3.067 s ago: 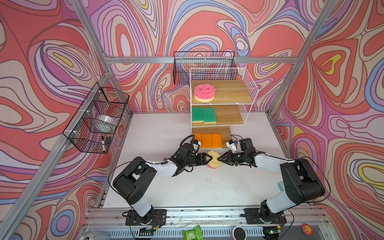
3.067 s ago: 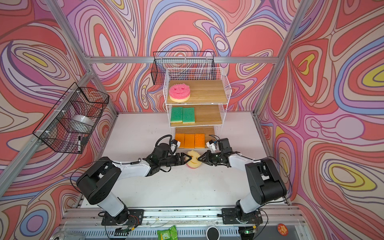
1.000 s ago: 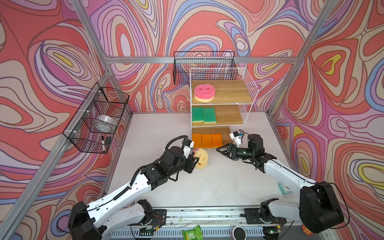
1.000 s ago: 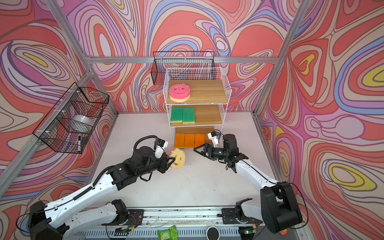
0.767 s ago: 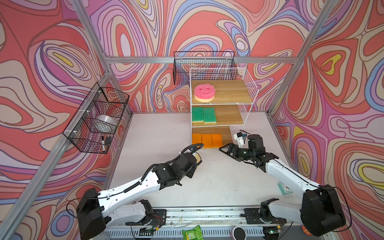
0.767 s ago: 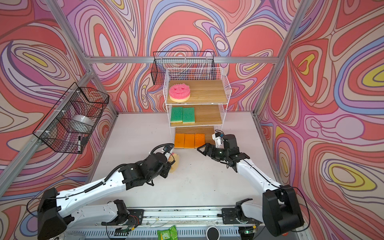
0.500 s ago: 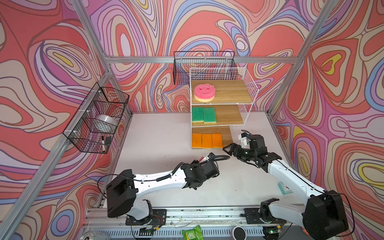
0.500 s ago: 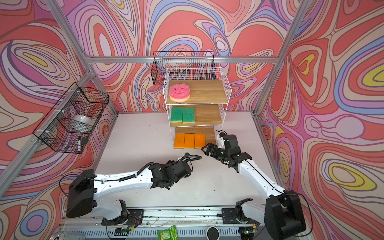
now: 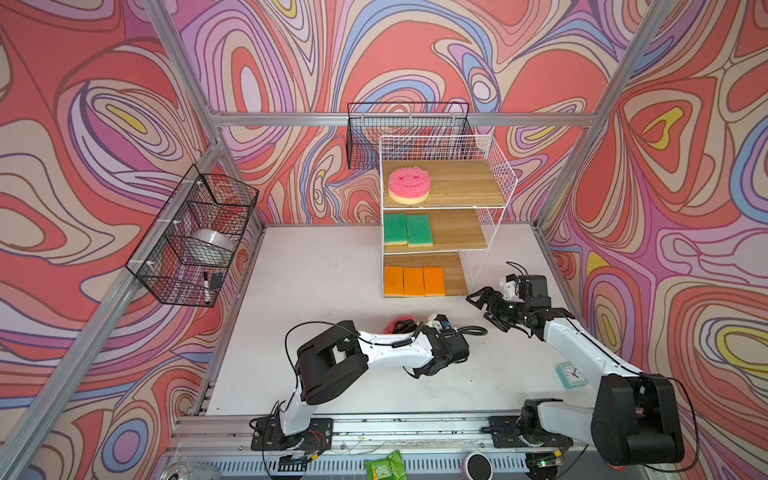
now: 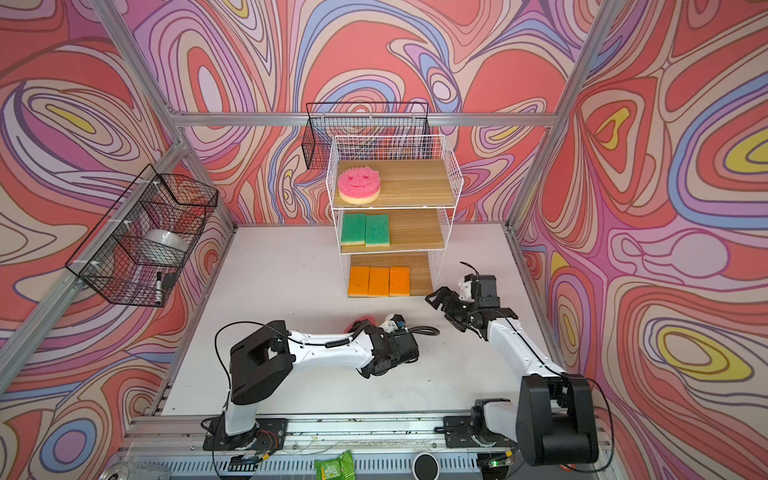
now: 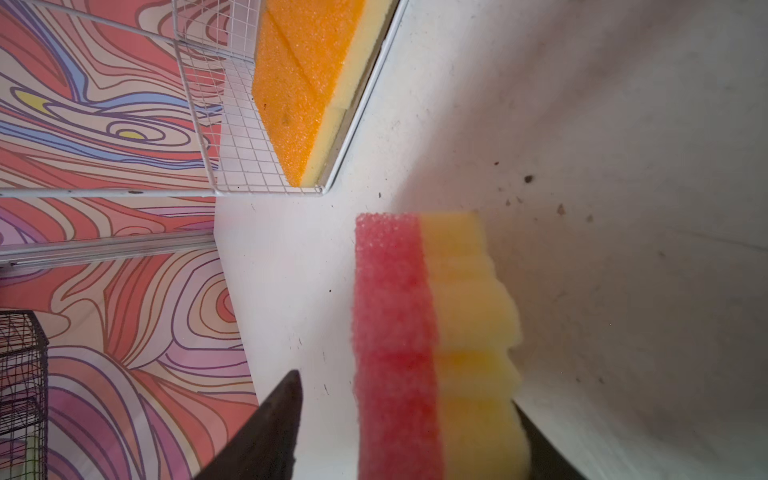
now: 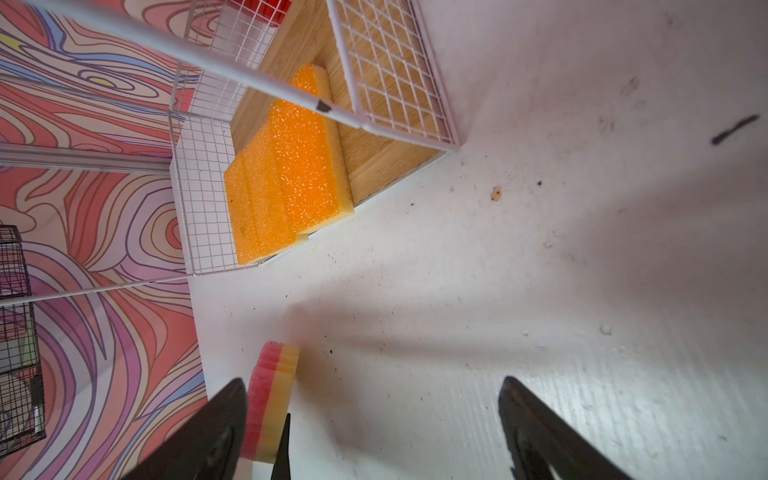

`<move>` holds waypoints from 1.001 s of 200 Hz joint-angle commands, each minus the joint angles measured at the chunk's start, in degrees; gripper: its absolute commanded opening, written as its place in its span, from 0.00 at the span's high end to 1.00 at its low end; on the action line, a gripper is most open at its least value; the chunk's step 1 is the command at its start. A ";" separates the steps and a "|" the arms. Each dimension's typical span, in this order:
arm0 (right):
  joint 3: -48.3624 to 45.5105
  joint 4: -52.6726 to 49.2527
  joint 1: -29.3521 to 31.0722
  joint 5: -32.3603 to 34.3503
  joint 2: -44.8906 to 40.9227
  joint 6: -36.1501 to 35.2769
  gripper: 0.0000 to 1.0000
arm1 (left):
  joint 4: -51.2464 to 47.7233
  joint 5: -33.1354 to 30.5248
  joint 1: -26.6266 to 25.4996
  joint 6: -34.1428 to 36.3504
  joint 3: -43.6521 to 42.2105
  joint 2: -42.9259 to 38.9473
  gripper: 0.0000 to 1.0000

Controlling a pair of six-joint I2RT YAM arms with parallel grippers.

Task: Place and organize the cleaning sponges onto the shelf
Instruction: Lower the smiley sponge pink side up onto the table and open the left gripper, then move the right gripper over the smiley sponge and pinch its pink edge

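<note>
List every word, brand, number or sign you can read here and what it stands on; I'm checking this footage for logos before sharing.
No text reads clearly in any view.
Green packet by the front rail: printed, too small to read.
Teal clock on the table: dial numbers too blurred.
Round pink sponge on the top board of the shelf: a smiley face, no words.

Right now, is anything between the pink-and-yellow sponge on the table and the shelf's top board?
Nothing visible does: bare table lies between the pink-and-yellow sponge and the shelf, whose front is open, and the top board is free beside the smiley sponge.
</note>
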 commanded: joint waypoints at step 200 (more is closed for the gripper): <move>20.87 -23.11 34.00 27.95 12.84 -8.60 0.23 | 17.25 45.17 25.85 -12.62 -27.88 -47.15 0.03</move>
